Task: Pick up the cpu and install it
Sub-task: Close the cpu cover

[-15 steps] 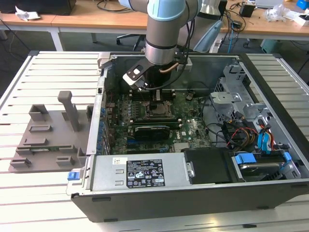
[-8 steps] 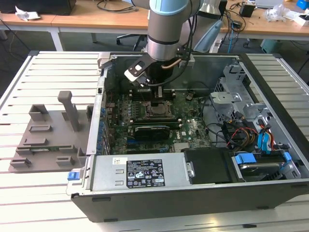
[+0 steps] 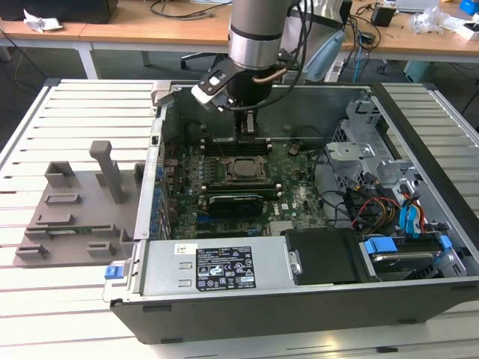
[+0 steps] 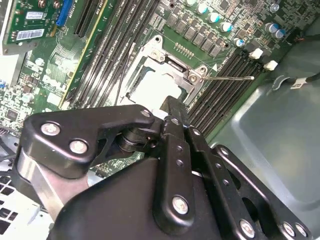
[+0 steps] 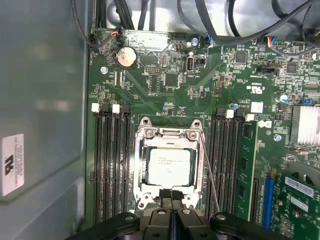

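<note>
**A:** Counting for the legend: one arm [image 3: 258, 30], one gripper [image 3: 247, 131], one open case [image 3: 262, 318]. On the exterior view's left lies one grey tray [image 3: 67, 224] with one upright post [image 3: 109, 170].

**B:** And the cpu?

**A:** One cpu [image 5: 170, 166], lying flat inside the socket frame [image 5: 138, 165] on the green board [image 5: 165, 85], within the case. Four white clips [image 5: 95, 106] stand near it, two on each side of the frame. One coin cell [image 5: 125, 57] sits farther along the board.

**B:** The gripper?

**A:** Its fingers [image 5: 166, 196] are pressed together and hold nothing. In both wrist views the tips sit at the frame's edge, just beside the cpu.

**B:** Any writing?

**A:** One white wall label [image 5: 11, 162] and one front label [image 3: 224, 267] on the case. Faint print marks the cpu's top. I cannot make out any of the wording.
</note>
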